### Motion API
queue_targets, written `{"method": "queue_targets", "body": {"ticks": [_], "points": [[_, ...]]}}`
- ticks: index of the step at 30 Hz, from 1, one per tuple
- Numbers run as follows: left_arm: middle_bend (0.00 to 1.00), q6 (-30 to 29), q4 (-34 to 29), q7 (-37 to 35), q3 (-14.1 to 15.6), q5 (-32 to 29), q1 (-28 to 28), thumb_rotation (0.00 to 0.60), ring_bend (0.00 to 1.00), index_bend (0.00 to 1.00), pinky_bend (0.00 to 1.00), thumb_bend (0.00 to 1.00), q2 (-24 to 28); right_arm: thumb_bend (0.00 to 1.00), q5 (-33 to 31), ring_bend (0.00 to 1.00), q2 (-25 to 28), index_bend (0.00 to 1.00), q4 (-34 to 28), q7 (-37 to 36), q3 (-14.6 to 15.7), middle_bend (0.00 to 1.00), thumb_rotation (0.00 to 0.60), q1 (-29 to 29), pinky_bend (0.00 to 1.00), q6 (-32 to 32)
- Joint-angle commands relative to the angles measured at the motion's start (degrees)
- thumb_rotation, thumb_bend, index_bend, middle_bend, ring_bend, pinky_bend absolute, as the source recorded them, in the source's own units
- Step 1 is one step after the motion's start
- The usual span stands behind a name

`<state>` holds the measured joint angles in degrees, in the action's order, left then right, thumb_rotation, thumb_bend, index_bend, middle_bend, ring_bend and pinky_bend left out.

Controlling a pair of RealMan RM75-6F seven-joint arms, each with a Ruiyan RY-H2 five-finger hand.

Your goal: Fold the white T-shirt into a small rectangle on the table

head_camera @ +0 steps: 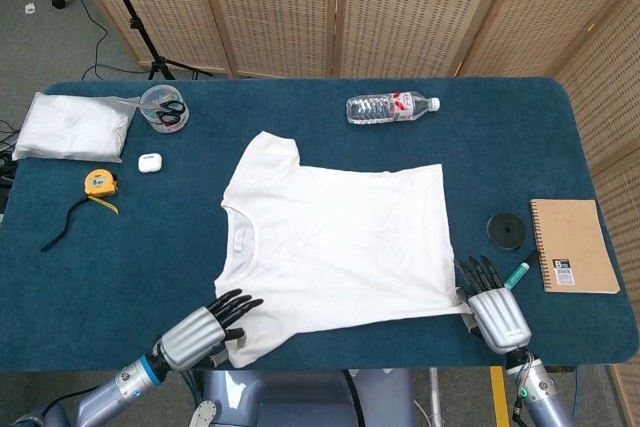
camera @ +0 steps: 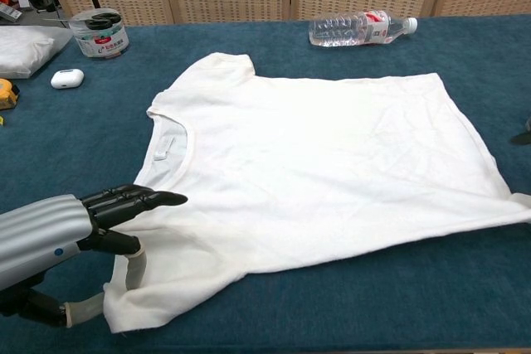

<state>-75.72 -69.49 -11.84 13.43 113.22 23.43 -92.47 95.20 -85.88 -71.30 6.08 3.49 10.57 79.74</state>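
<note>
Shirt is lying flat near the table's middle: the white T-shirt [head_camera: 335,247] has its collar at left and its hem at right, sleeves at far-left and near-left. Left hand [head_camera: 205,325] is working at the near-left sleeve; in chest view its fingers [camera: 137,199] are resting over the cloth while the thumb is going under the sleeve edge, so it seems to be pinching the fabric, though I cannot tell if the grip is complete. Right hand [head_camera: 492,302] is sitting at the near-right hem corner w/ fingers apart and flat, but holding the cloth. For a good fold, both hands should probably be catching their corners firmly, then lifting together and carrying the near edge toward the far edge, keeping cloth tight so no wrinkle is forming.
</note>
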Motion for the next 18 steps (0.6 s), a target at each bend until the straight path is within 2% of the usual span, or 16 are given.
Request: {"method": "queue_targets", "body": {"ticks": [1, 7, 13, 18], "points": [[0.0, -0.3, 0.1, -0.6, 0.1, -0.3, 0.1, 0.6, 0.0, 0.6, 0.0, 0.47, -0.2, 0.78, 0.0, 0.0, 0.2, 0.63, 0.0, -0.3, 0.0, 0.12, 0.6, 0.0, 0.0, 0.1], [0.0, -1.8, -0.6, -3.4, 0.3, -1.4, 0.0, 0.6, 0.0, 0.72, 0.0, 0.53, -0.2, 0.78, 0.9, 0.0, 0.6, 0.64, 0.0, -1.3, 0.3, 0.12, 0.6, 0.1, 0.0, 0.7], [0.0, -3.8, -4.7, -6.0, 0.9, -1.8, 0.1, 0.6, 0.0, 0.73, 0.0, 0.52, 3.0, 0.78, 3.3, 0.0, 2.0, 0.65, -0.1, -5.9, 1.2, 0.13, 0.6, 1.0, 0.0, 1.8], [0.0, -4.7, -9.5, -8.3, 2.3, -2.0, 0.5, 0.6, 0.0, 0.73, 0.0, 0.52, 7.6, 0.78, 7.9, 0.0, 4.3, 0.66, 1.0, -14.2, 3.7, 0.15, 0.6, 2.7, 0.0, 2.8]]}}
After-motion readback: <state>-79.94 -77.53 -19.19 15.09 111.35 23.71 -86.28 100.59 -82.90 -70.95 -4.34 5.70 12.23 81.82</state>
